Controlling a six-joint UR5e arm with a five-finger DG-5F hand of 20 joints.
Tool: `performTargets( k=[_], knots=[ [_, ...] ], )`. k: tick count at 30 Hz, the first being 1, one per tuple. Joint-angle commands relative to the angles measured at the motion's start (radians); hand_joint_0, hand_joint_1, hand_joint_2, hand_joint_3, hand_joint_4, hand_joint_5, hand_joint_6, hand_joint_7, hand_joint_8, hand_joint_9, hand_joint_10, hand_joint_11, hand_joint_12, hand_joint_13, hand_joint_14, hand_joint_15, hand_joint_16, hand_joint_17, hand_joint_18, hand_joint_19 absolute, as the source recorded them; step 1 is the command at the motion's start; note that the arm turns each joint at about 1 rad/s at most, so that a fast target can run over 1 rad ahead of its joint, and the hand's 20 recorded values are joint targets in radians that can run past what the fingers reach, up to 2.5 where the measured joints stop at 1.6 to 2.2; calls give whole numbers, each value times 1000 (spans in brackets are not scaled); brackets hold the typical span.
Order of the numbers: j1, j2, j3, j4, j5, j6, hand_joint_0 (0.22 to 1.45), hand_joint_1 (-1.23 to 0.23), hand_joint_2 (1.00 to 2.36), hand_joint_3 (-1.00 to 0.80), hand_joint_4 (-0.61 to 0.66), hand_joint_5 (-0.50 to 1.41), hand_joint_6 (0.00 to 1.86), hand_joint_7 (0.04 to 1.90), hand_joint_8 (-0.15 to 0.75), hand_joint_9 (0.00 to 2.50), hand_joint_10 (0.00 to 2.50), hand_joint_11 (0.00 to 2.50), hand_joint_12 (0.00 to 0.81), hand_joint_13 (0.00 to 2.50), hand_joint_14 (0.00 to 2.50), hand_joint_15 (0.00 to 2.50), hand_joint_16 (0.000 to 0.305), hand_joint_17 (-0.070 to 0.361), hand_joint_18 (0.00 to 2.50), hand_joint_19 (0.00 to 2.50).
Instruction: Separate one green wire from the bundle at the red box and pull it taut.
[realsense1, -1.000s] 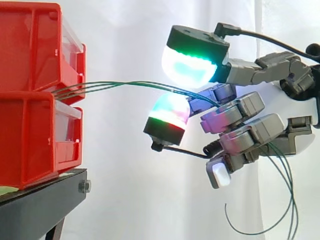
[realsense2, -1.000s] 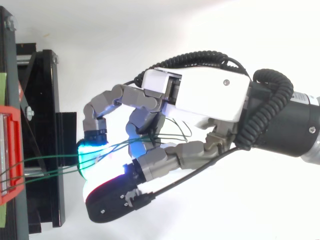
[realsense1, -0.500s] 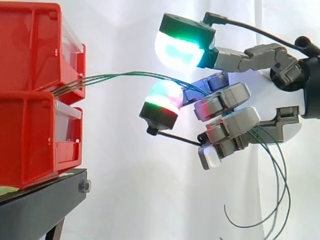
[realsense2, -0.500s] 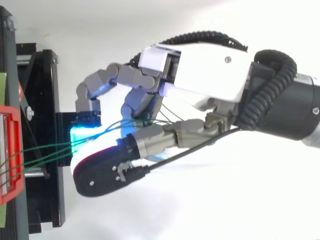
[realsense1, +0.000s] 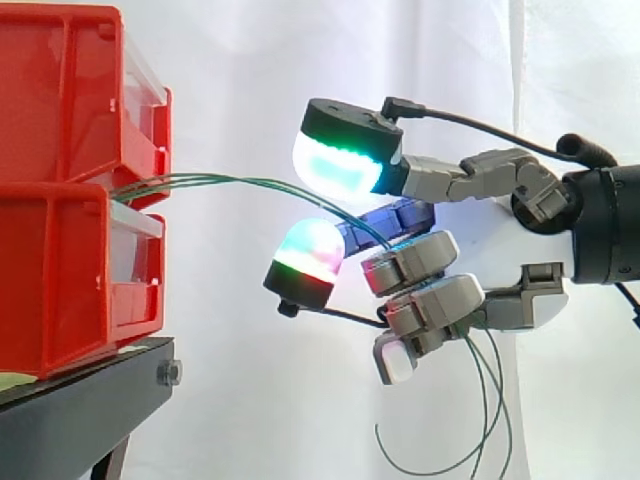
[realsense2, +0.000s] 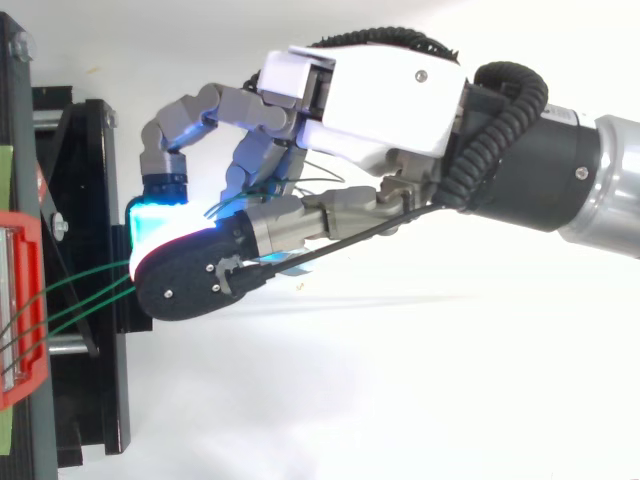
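**Q:** Where were the wires, and how were they held?

**A:** The green wires (realsense1: 230, 181) were seen leaving the gap between two stacked red bins (realsense1: 60, 100) at the left. From there they arched across to the hand (realsense1: 520, 300), which entered from the right. The lower fingers (realsense1: 425, 262) were curled round the wires, so the hand was judged to be closed on them. The other digits were held apart, with one glowing pad (realsense1: 338, 165) above the strands and another (realsense1: 308, 250) below. That spread was probably kept so that a single strand could be caught between the pads.

**Q:** Why was the bundle bowed rather than straight?

**A:** The wires were fixed at the bins and passed loosely through the hand, with their slack left hanging beneath it. No strand was seen parted from the rest, so the separating was judged not yet done, and nothing was taut.

**Q:** How many of each thing were counted?

**A:** Three wires were counted from above. Two bins were counted, set on one black stand (realsense1: 80, 410) before a white curtain (realsense1: 250, 60). One hand was counted.
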Motion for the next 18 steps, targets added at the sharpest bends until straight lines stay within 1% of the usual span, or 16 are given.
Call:
performTargets(
  k=[1, 3, 5, 8, 12, 15, 17, 18],
  knots=[
    [1, -6, 0, 21, -3, -2, 570, -573, 1008, -414, 206, -192, 797, 1111, 324, 1208, 489, 1831, 389, 1419, 10, 1522, 64, 143, 1018, 618],
    [5, -6, 0, 21, -2, -2, 589, -594, 1012, -359, 209, -198, 827, 1132, 315, 1210, 503, 1818, 377, 1418, 10, 1510, 63, 142, 1015, 620],
    [7, -4, 1, 22, -2, -2, 596, -611, 1015, -322, 214, -200, 840, 1135, 320, 1206, 517, 1838, 387, 1418, 11, 1522, 63, 141, 1015, 619],
    [11, -4, 17, 11, 0, -2, 600, -632, 1016, -306, 218, -202, 847, 1147, 313, 1201, 528, 1829, 386, 1419, 11, 1519, 63, 141, 1015, 612],
    [16, -4, 26, -4, 1, -2, 605, -653, 1018, -282, 218, -203, 860, 1132, 316, 1192, 568, 1827, 382, 1416, 12, 1526, 63, 141, 1016, 605],
    [21, -4, 29, -15, 3, -2, 608, -672, 1021, -246, 196, -204, 869, 1135, 322, 1186, 580, 1840, 382, 1418, 13, 1527, 62, 140, 1014, 604],
    [24, -4, 32, -19, 4, -1, 617, -711, 1020, -226, 173, -205, 871, 1146, 321, 1176, 595, 1837, 383, 1417, 13, 1529, 62, 140, 1013, 605],
    [27, -4, 41, -26, 4, -1, 616, -717, 1021, -215, 165, -205, 871, 1147, 328, 1175, 600, 1837, 384, 1418, 12, 1516, 62, 140, 1009, 604]
  ],
)
